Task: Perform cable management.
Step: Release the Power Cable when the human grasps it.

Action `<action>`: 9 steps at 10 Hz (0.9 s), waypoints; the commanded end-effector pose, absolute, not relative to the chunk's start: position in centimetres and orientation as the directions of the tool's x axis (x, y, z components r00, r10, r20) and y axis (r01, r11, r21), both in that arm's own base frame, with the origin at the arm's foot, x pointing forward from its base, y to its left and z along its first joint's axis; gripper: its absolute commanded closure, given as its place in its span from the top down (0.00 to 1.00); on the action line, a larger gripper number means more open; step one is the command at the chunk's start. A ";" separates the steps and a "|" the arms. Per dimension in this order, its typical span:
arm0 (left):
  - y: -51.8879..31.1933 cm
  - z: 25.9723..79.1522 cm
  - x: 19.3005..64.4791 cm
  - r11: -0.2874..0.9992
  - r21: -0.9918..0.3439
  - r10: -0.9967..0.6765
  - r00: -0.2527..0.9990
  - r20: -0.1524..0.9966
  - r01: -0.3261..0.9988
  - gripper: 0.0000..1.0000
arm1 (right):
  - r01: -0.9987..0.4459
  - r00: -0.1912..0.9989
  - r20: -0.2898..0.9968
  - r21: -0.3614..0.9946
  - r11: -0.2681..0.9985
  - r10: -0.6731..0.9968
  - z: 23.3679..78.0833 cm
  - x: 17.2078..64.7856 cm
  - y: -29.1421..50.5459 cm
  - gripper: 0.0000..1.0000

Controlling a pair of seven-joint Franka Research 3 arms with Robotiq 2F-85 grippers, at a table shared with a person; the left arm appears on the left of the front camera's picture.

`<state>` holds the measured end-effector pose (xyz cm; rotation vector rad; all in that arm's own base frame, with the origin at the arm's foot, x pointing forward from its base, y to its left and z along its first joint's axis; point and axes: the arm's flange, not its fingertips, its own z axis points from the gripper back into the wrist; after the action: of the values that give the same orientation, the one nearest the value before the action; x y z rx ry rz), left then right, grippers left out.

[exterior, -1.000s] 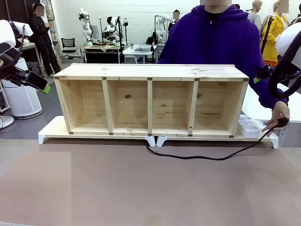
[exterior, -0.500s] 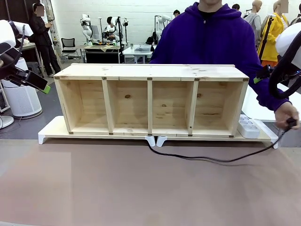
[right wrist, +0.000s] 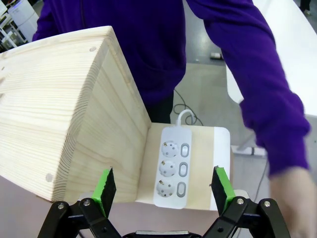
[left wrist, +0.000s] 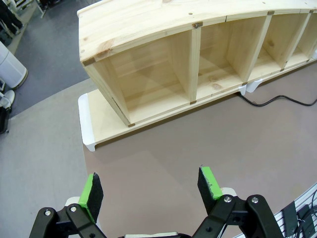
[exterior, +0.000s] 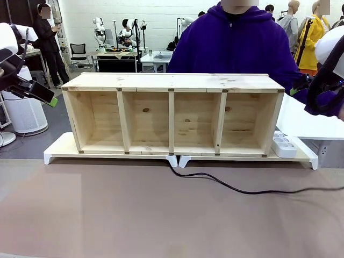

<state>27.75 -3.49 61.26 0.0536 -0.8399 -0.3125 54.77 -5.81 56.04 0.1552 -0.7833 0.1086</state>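
The cable is a thin black cord that comes out from under the middle of the wooden shelf and runs right across the brown table, off the picture's right edge. Its plug end is out of view. The cord's near part also shows by the shelf's foot. My left gripper is open and holds nothing, hovering off the shelf's left end. My right gripper is open and holds nothing, above the white power strip at the shelf's right end. A person's hand is blurred at the right.
The shelf rests on a pale wooden base board at the far side of the table. A person in a purple hoodie stands behind it, with one sleeve reaching down past the power strip. The brown tabletop lies in front.
The person's hand has carried the plug end right, away from the power strip and out of the front view. The cord now lies flatter and straighter. Neither arm has moved.
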 end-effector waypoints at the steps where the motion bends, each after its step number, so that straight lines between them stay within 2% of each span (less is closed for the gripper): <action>1: -3.5 61.3 27.8 0.957 0.159 -0.281 0.623 0.730 0.245 1.00 | -0.150 0.706 0.707 0.102 0.983 0.034 56.0 54.8 -6.0 1.00; 9: -3.5 61.3 27.8 0.957 0.159 -0.281 0.623 0.730 0.245 1.00 | -0.150 0.706 0.707 0.102 0.983 0.034 56.0 54.8 -6.0 1.00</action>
<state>27.75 -3.49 61.26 0.0536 -0.8399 -0.3125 54.77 -5.81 56.04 0.1552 -0.7833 0.1086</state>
